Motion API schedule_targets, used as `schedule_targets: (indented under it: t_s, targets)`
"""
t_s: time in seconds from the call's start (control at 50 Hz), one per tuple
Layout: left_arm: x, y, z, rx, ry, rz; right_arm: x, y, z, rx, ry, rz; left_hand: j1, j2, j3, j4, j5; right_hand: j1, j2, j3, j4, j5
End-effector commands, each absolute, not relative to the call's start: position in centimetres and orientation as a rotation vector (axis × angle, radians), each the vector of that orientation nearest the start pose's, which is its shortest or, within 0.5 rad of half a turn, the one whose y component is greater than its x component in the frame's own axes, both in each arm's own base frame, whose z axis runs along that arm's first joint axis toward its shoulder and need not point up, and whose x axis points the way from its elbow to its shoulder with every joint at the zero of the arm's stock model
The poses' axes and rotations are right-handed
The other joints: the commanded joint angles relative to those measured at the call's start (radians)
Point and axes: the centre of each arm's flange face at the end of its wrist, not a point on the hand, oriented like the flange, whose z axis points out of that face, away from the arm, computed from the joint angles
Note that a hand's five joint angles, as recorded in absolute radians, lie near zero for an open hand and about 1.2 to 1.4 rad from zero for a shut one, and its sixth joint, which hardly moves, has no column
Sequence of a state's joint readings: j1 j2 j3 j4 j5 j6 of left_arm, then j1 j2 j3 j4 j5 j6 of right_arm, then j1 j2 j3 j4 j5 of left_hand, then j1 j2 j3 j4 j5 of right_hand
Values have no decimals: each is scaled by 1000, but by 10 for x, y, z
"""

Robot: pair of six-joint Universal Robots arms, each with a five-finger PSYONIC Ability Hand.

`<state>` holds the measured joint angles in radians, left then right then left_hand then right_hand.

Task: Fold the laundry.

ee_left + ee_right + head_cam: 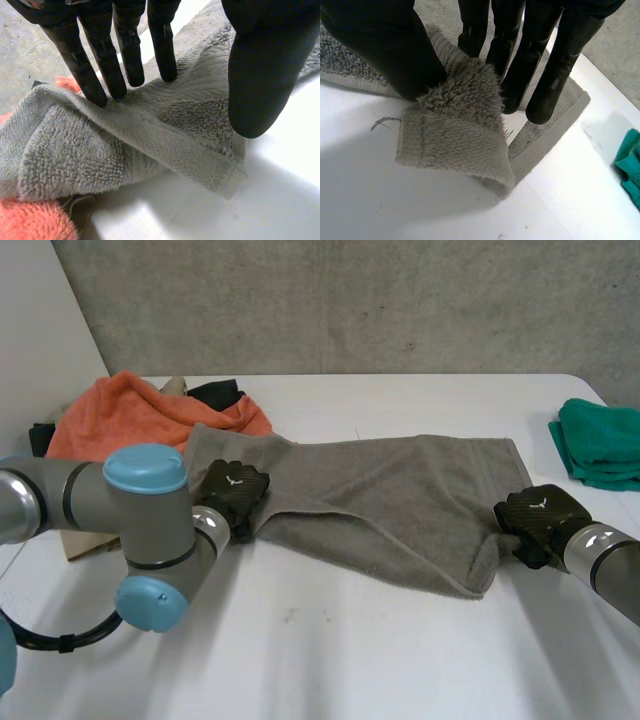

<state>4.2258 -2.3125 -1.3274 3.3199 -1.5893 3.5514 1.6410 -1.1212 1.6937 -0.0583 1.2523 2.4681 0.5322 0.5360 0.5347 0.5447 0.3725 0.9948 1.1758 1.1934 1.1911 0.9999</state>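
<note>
A grey towel (390, 500) lies spread across the middle of the white table, its front edge rumpled. My left hand (232, 490) rests at the towel's left end. In the left wrist view its fingers (105, 55) are straight, their tips touching a raised fold of the towel (150, 135), and the thumb stands apart over the hem. My right hand (535, 515) is at the towel's front right corner. In the right wrist view the thumb (385, 45) and fingers pinch that corner of the towel (455, 140), which folds over below them.
An orange cloth (130, 415) with a dark garment (215, 393) behind it is heaped at the back left, touching the towel's left end. A folded green cloth (600, 440) lies at the right edge. A concrete wall runs behind the table.
</note>
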Motion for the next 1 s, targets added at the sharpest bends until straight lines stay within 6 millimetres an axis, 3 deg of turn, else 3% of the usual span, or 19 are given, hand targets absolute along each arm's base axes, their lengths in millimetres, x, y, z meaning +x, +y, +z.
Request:
schedule_targets:
  t_s: [0.02, 0.16, 0.26, 0.36, 0.42, 0.52, 0.64, 0.7, 0.8, 0.88, 1.0]
  targets:
    - [-310, -310, 111, 1102, 2328, -1849, 182, -307, 137, -1221, 2433, -1632, 215, 212, 213, 203, 200, 401, 220, 203, 205, 222]
    - [-310, -306, 112, 1103, 2331, -1843, 181, -308, 138, -1218, 2436, -1636, 863, 859, 861, 851, 848, 401, 220, 203, 205, 222]
    - [-310, -290, 134, 1109, 2314, -1869, 180, -309, 142, -1221, 2428, -1652, 864, 860, 862, 852, 849, 401, 220, 203, 205, 222]
    - [-292, -260, 166, 1100, 2305, -1864, 180, -309, 151, -1251, 2423, -1671, 864, 860, 862, 852, 849, 401, 220, 203, 205, 222]
    - [-280, -245, 177, 1098, 2314, -1846, 178, -303, 169, -1325, 2410, -1705, 864, 860, 862, 852, 849, 401, 220, 203, 205, 222]
    - [-245, -203, 185, 1157, 2380, -1637, 168, -284, 186, -1464, 2452, -1627, 864, 860, 862, 852, 849, 401, 220, 203, 205, 222]
    - [-210, -156, 178, 1343, 2398, -1264, 147, -244, 201, -1713, 2524, -1350, 864, 860, 862, 852, 849, 401, 220, 203, 205, 222]
    - [-204, -145, 177, 1392, 2403, -1176, 134, -229, 205, -1812, 2548, -1197, 864, 860, 862, 852, 849, 401, 220, 203, 205, 222]
    - [-210, -158, 181, 1369, 2356, -1301, 132, -223, 202, -1851, 2521, -1139, 864, 860, 862, 852, 849, 401, 220, 203, 205, 222]
    - [-222, -183, 185, 1325, 2267, -1492, 137, -238, 196, -1778, 2535, -1265, 864, 860, 862, 852, 849, 401, 220, 203, 205, 222]
    - [-242, -229, 187, 1255, 2147, -1687, 154, -280, 177, -1692, 2511, -1440, 864, 860, 862, 852, 849, 401, 220, 203, 205, 222]
